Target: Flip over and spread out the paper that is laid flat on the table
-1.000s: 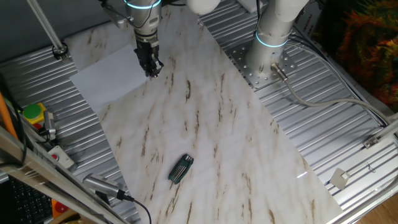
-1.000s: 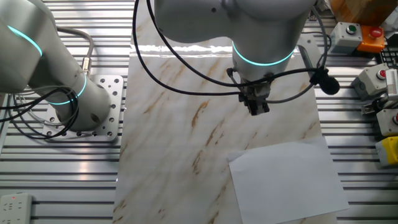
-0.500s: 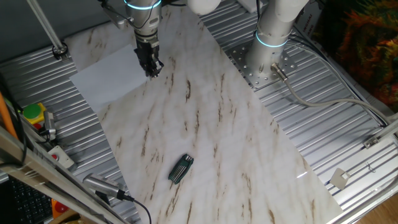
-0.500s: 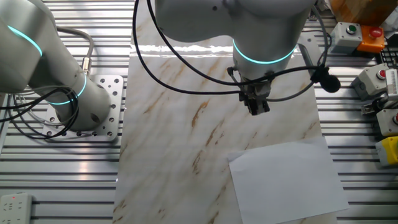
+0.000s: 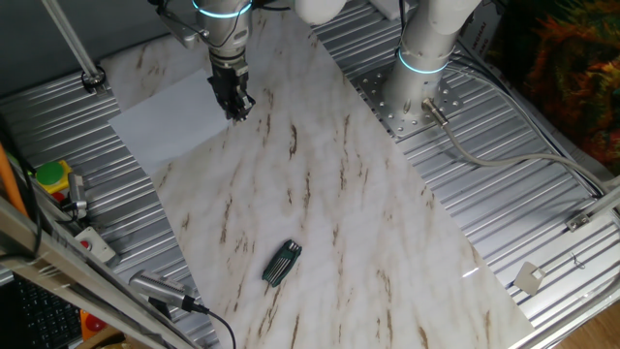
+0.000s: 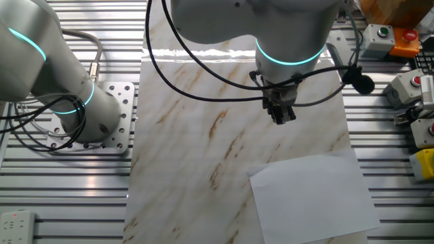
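The thin white rectangular sheet of paper (image 6: 314,196) lies flat at one end of the long white marble-patterned surface (image 6: 203,135). The black two-finger claw (image 6: 280,116) hangs above bare marble just beside the sheet's near edge, holding nothing; its fingers look almost together. I judge the claw must travel toward that edge, across the sheet's shorter side

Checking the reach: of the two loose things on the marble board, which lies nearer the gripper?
The white paper: the gripper hangs just off its edge, while the small black ribbed object lies far down the table.
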### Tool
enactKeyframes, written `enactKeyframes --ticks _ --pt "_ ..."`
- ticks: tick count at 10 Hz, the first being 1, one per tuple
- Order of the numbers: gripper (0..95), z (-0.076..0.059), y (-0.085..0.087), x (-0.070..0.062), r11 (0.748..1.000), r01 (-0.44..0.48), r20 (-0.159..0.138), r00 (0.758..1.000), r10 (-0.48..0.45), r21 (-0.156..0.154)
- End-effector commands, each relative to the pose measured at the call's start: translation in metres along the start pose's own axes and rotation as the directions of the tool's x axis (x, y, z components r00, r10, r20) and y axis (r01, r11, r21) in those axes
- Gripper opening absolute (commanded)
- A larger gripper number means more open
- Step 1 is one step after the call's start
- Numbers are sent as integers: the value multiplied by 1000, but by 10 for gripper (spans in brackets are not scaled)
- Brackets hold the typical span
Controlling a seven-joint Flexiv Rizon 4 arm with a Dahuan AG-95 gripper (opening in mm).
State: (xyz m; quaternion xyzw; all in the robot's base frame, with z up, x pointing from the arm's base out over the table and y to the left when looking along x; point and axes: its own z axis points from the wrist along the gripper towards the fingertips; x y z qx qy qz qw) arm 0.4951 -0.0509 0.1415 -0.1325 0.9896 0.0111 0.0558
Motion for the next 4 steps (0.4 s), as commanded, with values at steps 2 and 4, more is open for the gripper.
enactKeyframes --ticks 2,4 --pt "190 -1 0 -1 1000 24 -6 1000 -24 -8" --pt "190 -1 0 -1 999 33 -7 999 -33 -10"
